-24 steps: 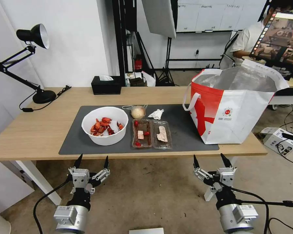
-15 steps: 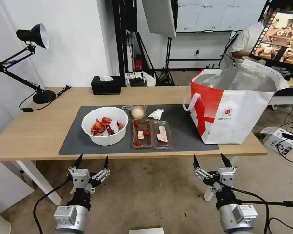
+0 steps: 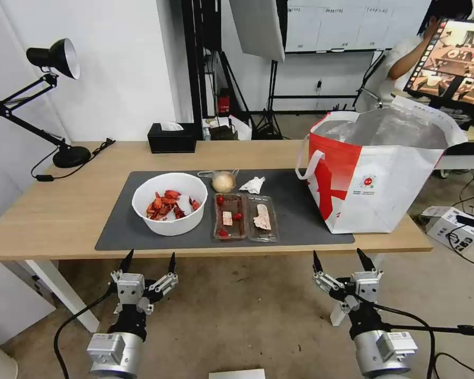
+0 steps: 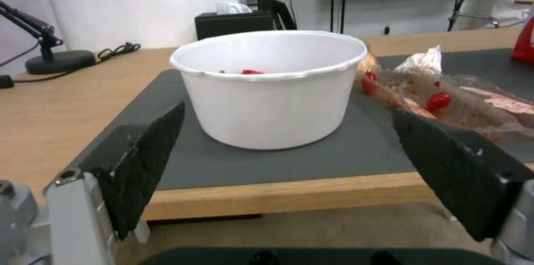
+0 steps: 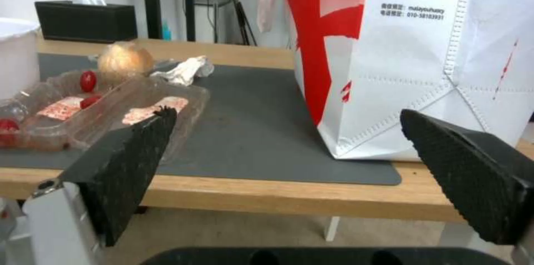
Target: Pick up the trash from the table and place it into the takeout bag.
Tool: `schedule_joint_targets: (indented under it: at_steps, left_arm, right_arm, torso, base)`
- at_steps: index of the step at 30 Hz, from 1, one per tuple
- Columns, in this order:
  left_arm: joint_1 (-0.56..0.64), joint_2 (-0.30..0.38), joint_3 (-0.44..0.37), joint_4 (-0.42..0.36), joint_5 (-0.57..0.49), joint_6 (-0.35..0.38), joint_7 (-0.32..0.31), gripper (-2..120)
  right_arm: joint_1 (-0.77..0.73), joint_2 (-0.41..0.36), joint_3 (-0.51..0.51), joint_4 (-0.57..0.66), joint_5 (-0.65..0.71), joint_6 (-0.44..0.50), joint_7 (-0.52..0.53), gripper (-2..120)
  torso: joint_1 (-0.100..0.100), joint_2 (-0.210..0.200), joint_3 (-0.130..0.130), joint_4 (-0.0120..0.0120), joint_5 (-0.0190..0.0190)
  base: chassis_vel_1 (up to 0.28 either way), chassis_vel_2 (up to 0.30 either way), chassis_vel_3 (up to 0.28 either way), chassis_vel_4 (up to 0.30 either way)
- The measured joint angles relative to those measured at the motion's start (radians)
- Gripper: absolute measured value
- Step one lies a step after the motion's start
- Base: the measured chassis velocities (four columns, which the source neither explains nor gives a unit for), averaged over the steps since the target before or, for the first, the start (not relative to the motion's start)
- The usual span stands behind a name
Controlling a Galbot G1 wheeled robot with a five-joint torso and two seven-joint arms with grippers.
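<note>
Nearest to me, my left gripper (image 3: 148,258) and my right gripper (image 3: 340,255) are held level in front of the near edge of the table (image 3: 47,210), fingers spread wide apart and holding nothing, and neither has shifted over the last second; the whole scene on the tabletop sits exactly as it did. That tells me the job has not started: every piece of trash is still out on the dark grey mat (image 3: 300,221). Just past the edge, straight ahead of my left gripper, stands the white bowl (image 3: 169,210) with red crayfish shells inside. Beside it, toward my right, lies the clear hinged tray (image 3: 245,217), opened flat with red scraps in it, closer to my left gripper than to my right. Behind the tray sit the wrapped onion-like ball (image 3: 224,181) and, just beside it, the crumpled tissue (image 3: 253,185). The takeout bag (image 3: 376,195) stands upright on the right end of the mat, its mouth open and the foil lining showing, directly beyond my right gripper. Farther back, near the table's far edge, are the black tissue box (image 3: 171,139) and the desk lamp (image 3: 55,95), neither of which I judge to be mine to clear.
</note>
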Motion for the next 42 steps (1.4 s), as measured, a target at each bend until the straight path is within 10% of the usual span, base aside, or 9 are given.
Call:
schedule_joint_targets:
  at_steps: [17,29,42]
  left_arm:
    - [-0.198,0.173,-0.073,0.016,-0.421,0.379,-0.144,100]
    - [-0.278,0.248,-0.098,0.034,-0.631,0.497,-0.175,100]
    - [-0.291,0.263,-0.094,0.058,-0.666,0.498,-0.143,100]
  right_arm:
    - [0.197,-0.243,0.037,-0.003,0.299,-0.348,0.030,100]
    - [0.338,-0.394,0.033,-0.023,0.515,-0.539,0.037,100]
    - [0.393,-0.360,-0.089,-0.041,0.828,-0.387,0.168,100]
  torso:
    - [0.000,0.000,0.000,0.0000,-0.0002]
    - [0.000,0.000,0.000,0.0003,-0.0001]
    - [0.000,0.000,0.000,0.0000,0.0000]
  base:
    - [0.000,0.000,0.000,0.000]
    - [0.000,0.000,0.000,0.000]
    - [0.000,0.000,0.000,0.000]
